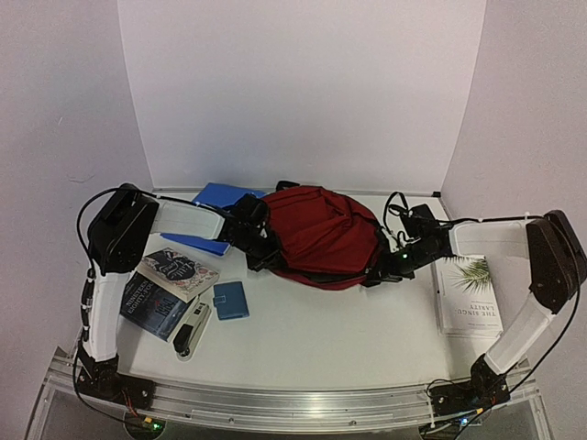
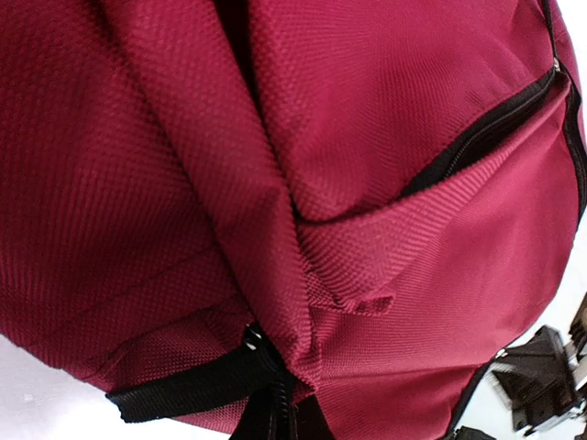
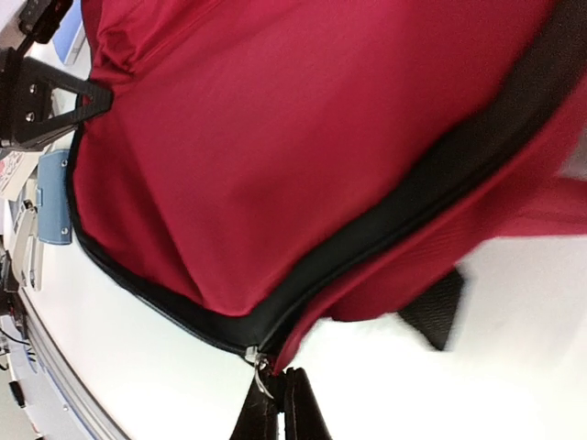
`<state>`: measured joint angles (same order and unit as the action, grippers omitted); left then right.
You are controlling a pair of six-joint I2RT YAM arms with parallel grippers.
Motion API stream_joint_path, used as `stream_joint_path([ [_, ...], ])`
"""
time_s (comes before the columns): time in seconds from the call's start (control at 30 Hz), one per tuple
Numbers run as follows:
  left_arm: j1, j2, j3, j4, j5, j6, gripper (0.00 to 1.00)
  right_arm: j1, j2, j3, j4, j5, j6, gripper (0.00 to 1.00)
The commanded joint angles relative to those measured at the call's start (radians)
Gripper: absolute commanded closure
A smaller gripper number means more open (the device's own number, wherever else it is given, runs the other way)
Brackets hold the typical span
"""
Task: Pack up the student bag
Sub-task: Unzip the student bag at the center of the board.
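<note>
The right fingers (image 3: 295, 414) are clenched on the zipper pull (image 3: 260, 363) at the near corner of the bag (image 1: 321, 229). From there the black zipper band runs away from them around the bag's edge and looks closed. The left fingers (image 2: 268, 414) are pinched shut at the opposite end, on what looks like the black strap (image 2: 183, 390) where it meets the red seam, though the exact hold is partly hidden. The bag lies flat between the two pairs of fingers, touching both.

This looks like the opening step: one side pins the bag while the other is set to draw the zipper. The next move calls for the left fingers to let go and move over toward the right fingers at the corner. The right grip must hold firm so the fabric stays taut instead of bunching or sliding.

Nothing is packed yet. Just near-side of the left fingers lie two books (image 1: 179, 272), a blue case (image 1: 230, 300) and a stapler (image 1: 191, 332). A blue folder (image 1: 215, 197) lies behind them. A white book (image 1: 468, 293) lies outboard of the right fingers.
</note>
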<state>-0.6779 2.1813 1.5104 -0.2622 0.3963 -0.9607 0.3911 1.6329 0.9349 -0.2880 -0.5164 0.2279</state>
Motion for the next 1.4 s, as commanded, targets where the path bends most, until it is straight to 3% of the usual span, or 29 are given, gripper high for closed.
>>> stream_joint_path([
  [0.0,0.085,-0.041,0.019,-0.123,-0.07,0.081,1.0,-0.05,-0.058,0.036,-0.107,0.025,-0.085,1.0],
  [0.2,0.075,-0.03,0.141,-0.155,-0.028,0.251,0.92,0.024,-0.083,0.026,-0.091,-0.146,-0.061,1.0],
  [0.27,0.055,-0.049,0.161,-0.163,-0.022,0.325,0.81,0.057,-0.092,0.016,-0.077,-0.167,-0.053,1.0],
  [0.43,-0.03,-0.189,0.111,-0.14,-0.057,0.47,0.38,0.077,-0.075,0.033,-0.064,-0.212,-0.029,1.0],
  [0.53,-0.091,-0.279,0.025,-0.079,-0.074,0.53,0.27,0.093,-0.07,0.043,-0.059,-0.222,-0.029,1.0],
  [0.63,-0.142,-0.32,-0.028,-0.018,-0.05,0.584,0.24,0.106,-0.065,0.048,-0.054,-0.23,-0.026,1.0],
  [0.83,-0.215,-0.245,0.034,-0.012,0.013,0.692,0.25,0.109,-0.058,0.058,-0.052,-0.233,-0.023,1.0],
  [1.03,-0.258,-0.128,0.129,-0.049,0.074,0.722,0.36,0.11,-0.052,0.07,-0.052,-0.216,-0.025,1.0],
  [1.37,-0.285,-0.116,0.075,-0.111,0.07,0.724,0.84,0.051,-0.024,0.085,-0.057,-0.208,-0.019,1.0],
])
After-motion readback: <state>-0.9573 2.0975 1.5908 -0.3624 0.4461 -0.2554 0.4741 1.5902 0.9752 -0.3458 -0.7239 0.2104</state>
